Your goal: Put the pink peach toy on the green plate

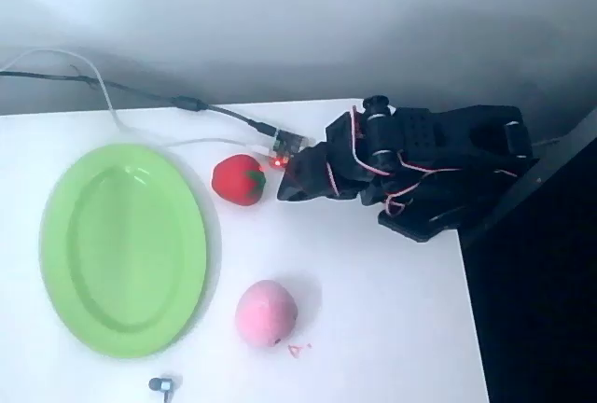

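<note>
right of green plate (121, 249), pink peach toy (266, 312).

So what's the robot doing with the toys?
Nothing is being held right now. The black robot arm is folded up at the table's right side, its pincer close to the red strawberry toy; whether it is open I can't tell. The pink peach toy sits on the white table, just right of the green plate, which has nothing on it.
</note>
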